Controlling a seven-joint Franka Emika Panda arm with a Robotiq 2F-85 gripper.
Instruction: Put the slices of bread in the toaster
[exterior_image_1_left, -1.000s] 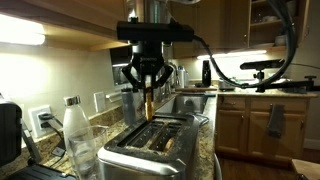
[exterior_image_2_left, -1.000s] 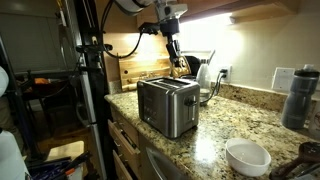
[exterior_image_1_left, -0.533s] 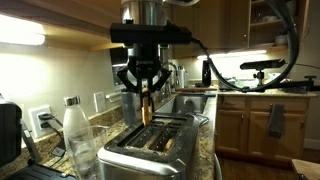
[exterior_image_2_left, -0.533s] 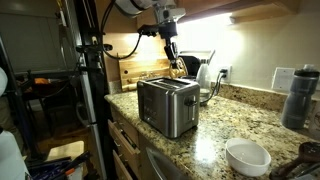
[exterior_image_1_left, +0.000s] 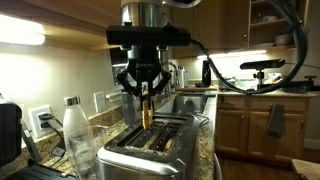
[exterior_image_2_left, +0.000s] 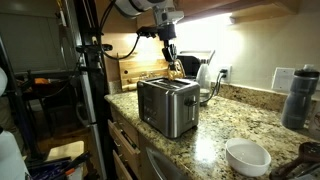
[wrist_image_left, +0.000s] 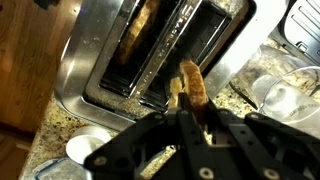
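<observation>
End effector (exterior_image_1_left: 147, 96) is clamped on a slice of bread (exterior_image_1_left: 148, 108), fingers pinching its top end. The slice hangs upright and edge-on, straight down from the fingers. Its lower end is just above the toaster (exterior_image_1_left: 150, 150); no contact is visible in that exterior view. In the wrist view the held slice (wrist_image_left: 192, 84) sits over one end of the dark slot (wrist_image_left: 205, 40), roughly in line with it; exact alignment is hard to tell. A second slice (wrist_image_left: 138, 35) stands in the neighbouring slot, its tan top showing down inside the opening. In an exterior view the arm comes down from above, with a black cable looping off to the side.

The toaster (exterior_image_2_left: 167, 105) is a shiny steel box standing on the speckled granite worktop (exterior_image_2_left: 205, 140), close to the front edge near a corner. A clear bottle with silver cap (exterior_image_1_left: 74, 128) stands just beside the toaster. A wooden cutting board (exterior_image_2_left: 135, 70) leans at the back edge behind it. A white bowl (exterior_image_2_left: 248, 157) sits near the front edge, well apart from the toaster. A dark bottle (exterior_image_2_left: 298, 97) stands toward the back edge, farther along.
</observation>
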